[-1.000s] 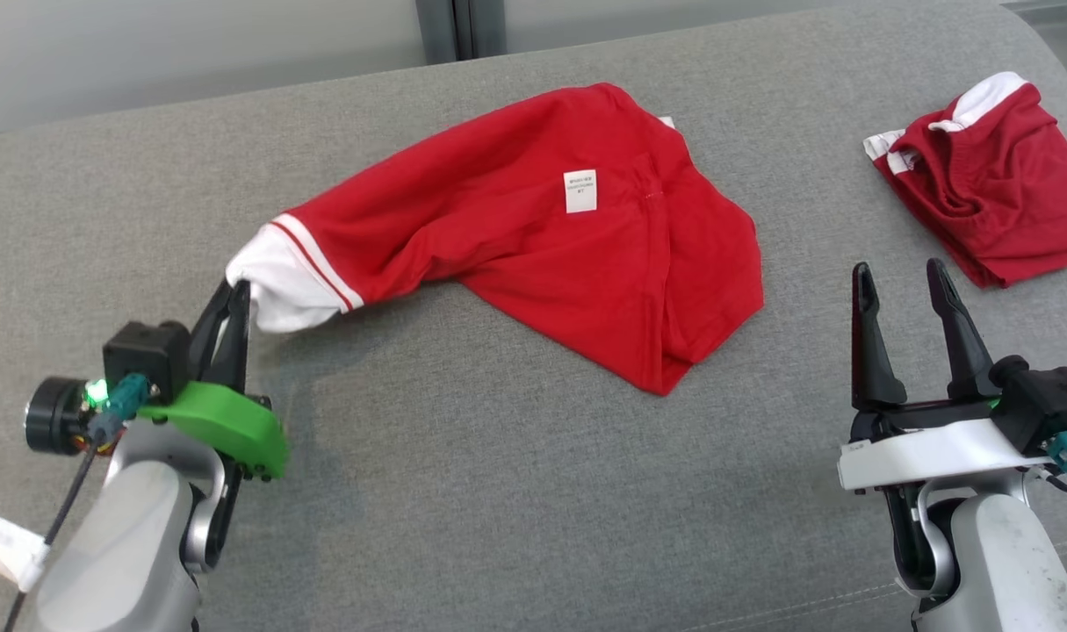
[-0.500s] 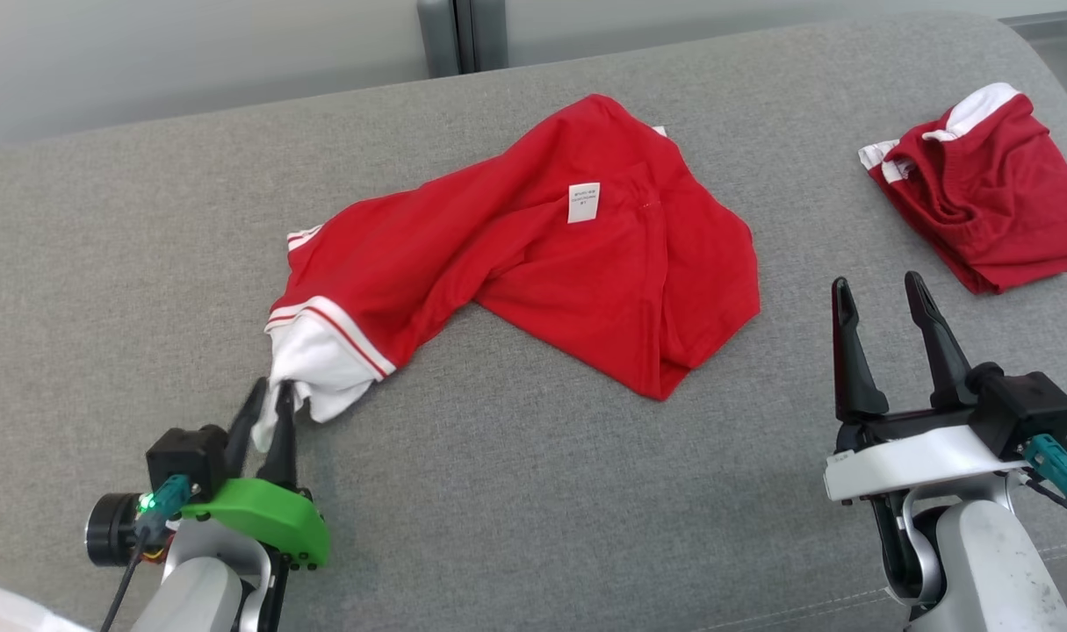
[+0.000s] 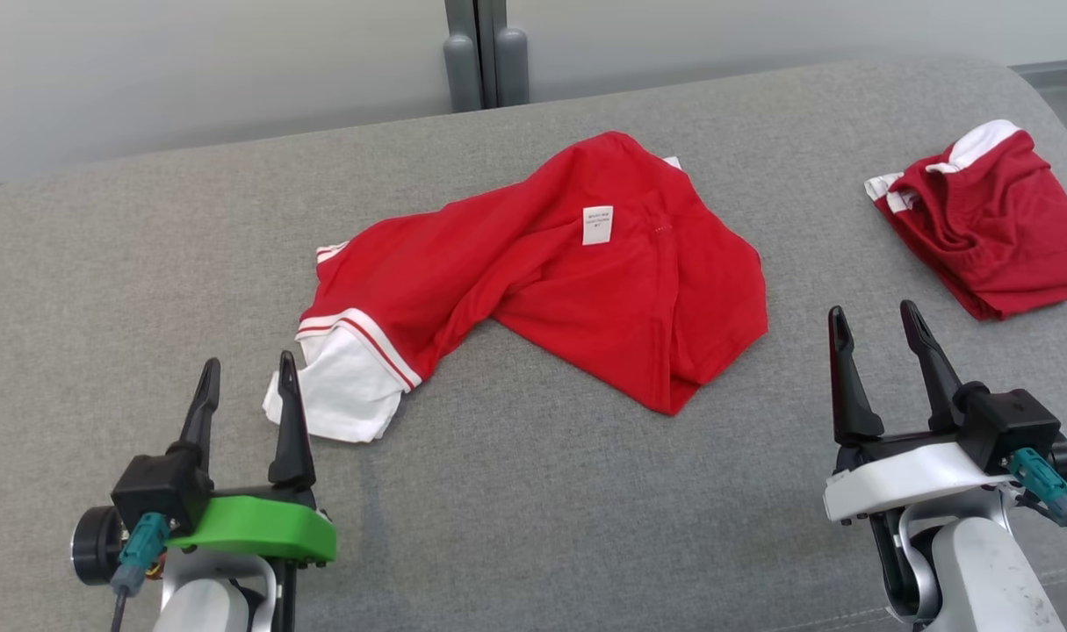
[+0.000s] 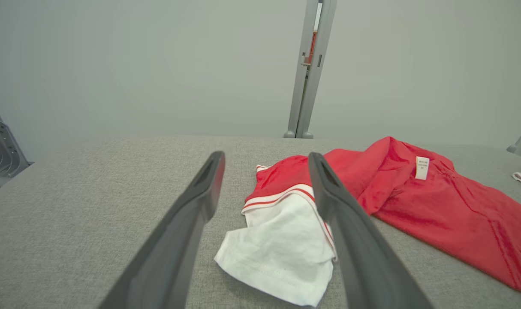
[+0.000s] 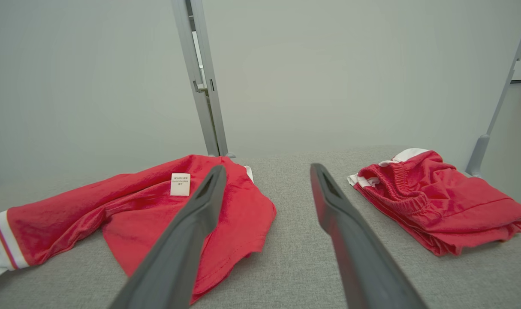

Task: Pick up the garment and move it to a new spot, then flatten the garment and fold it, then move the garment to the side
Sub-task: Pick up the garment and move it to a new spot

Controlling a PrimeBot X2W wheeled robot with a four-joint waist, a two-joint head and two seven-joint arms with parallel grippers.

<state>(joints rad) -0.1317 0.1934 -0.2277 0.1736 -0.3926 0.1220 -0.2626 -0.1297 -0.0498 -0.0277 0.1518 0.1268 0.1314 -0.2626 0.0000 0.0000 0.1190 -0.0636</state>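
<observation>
The garment [image 3: 568, 281] is a red shirt with a white, red-striped cuff [image 3: 344, 391] and a small white label, lying crumpled on the grey cushion [image 3: 515, 491]. My left gripper [image 3: 248, 373] stands open just left of the cuff, nothing between its fingers. In the left wrist view the cuff [image 4: 281, 244] lies ahead between the open fingers [image 4: 191, 214], with the garment [image 4: 436, 201] stretching to the right. My right gripper [image 3: 875, 320] is open and empty at the lower right, right of the garment's hem. The right wrist view has the garment [image 5: 157, 210] at left.
A second red garment [image 3: 990, 228] with white trim lies bunched at the cushion's far right, also right of my fingers as red garment [image 5: 436, 206]. A grey wall and a vertical post [image 3: 485, 53] stand behind the cushion. Bare cushion lies in front of my right gripper.
My left gripper drew the white cuff back toward me, then opened and let it drop onto the cushion. The head camera has shifted. The right gripper stays open.
</observation>
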